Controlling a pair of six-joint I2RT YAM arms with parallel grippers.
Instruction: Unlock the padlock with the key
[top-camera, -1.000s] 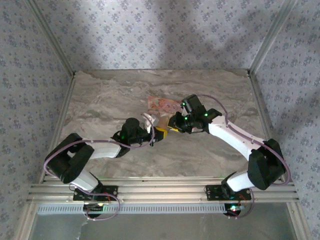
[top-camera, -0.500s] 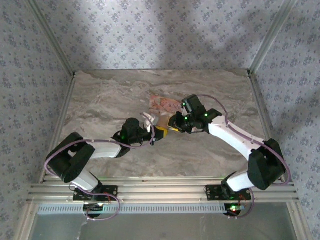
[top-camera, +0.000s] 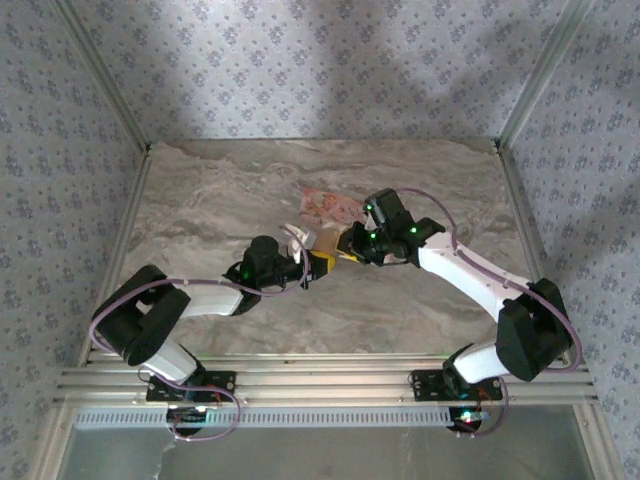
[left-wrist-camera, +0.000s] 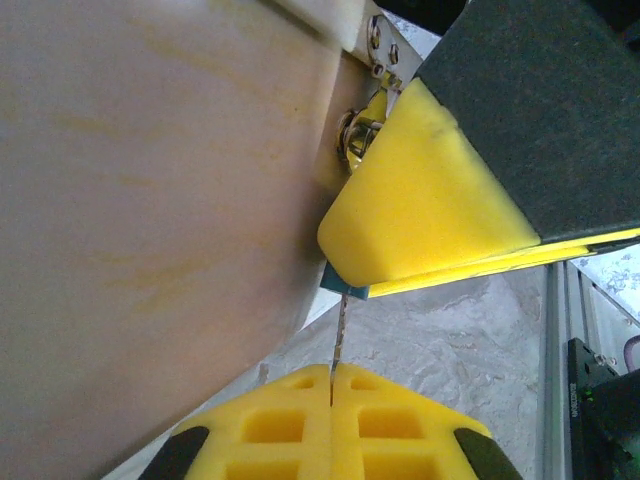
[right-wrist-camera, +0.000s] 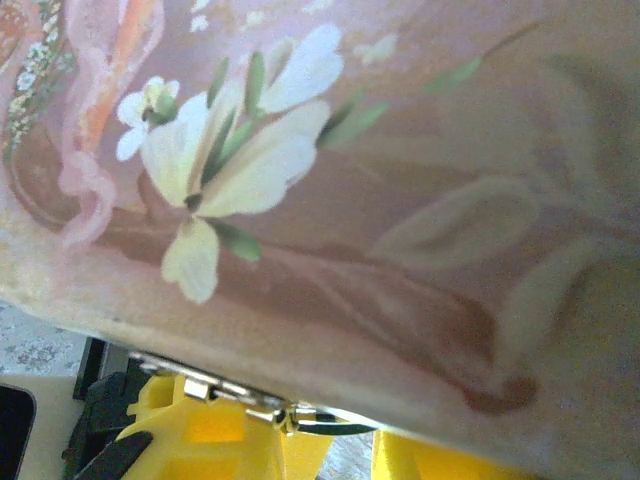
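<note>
The key (left-wrist-camera: 340, 325) is a thin metal blade. My left gripper (left-wrist-camera: 332, 374) is shut on its lower end, and its upper end is in the base of the small blue-green padlock (left-wrist-camera: 346, 284). Just one corner of the padlock shows under a yellow finger (left-wrist-camera: 430, 200) of my right gripper (right-wrist-camera: 340, 458), which is shut around the lock. Its dark shackle (right-wrist-camera: 345, 429) hangs through the metal hasp (right-wrist-camera: 222, 390) of the pink floral box (right-wrist-camera: 320, 170). From above, the left gripper (top-camera: 320, 264) and right gripper (top-camera: 346, 252) meet tip to tip in front of the box (top-camera: 322, 208).
The marble tabletop (top-camera: 220, 190) is bounded by aluminium rails and patterned walls. The box's plain beige side (left-wrist-camera: 150, 200) stands close on the left of the left fingers. Both arms arch inward from the near edge.
</note>
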